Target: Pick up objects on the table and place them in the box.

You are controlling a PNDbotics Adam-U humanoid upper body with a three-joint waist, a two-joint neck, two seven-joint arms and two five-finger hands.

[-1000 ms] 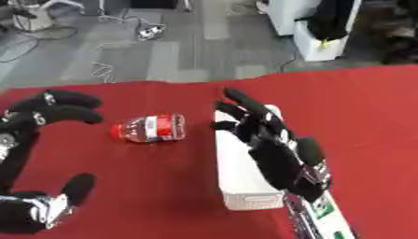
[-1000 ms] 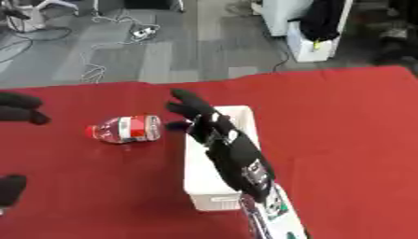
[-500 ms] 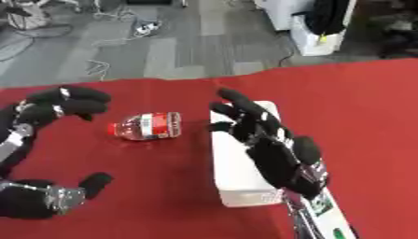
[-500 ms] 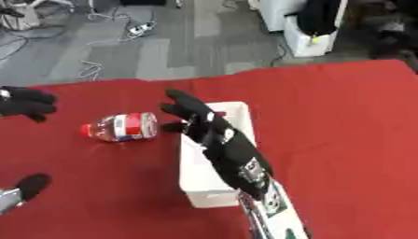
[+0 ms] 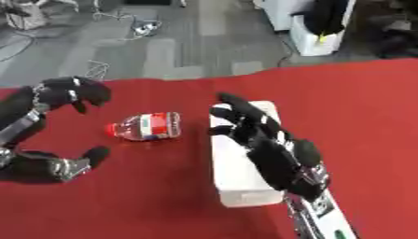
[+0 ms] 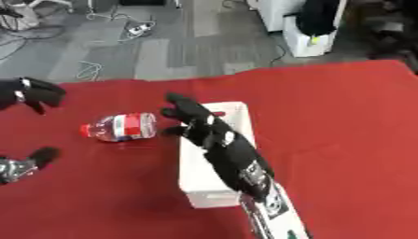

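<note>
While the right hand (image 5: 269, 140) keeps its place over the white box (image 5: 237, 186), fingers straight and spread and reaching toward the far left corner of it, the left hand (image 5: 69, 91) has come nearer the bottle than it was a second ago, and now hangs above the table at the left with its fingers curled downward and holding nothing. The bottle (image 5: 145, 127) lies on its side just left of the box, apart from it, its red cap pointing left and a red and white label round its middle; it has stayed where it was, and neither hand touches it. A black, silver-jointed part of the left arm (image 5: 49, 163) shows low at the left edge, closer to the bottle than before. The box stands with its long side running away from the robot, and the right hand covers part of its far half and right side, so what lies inside cannot be told. The table (image 5: 359, 102) is covered in plain red cloth. Beyond its far edge the floor is grey carpet (image 5: 188, 37) with cables (image 5: 135, 28) strewn across it, and a white cabinet (image 6: 306, 32) with something dark on it stands at the upper right.
</note>
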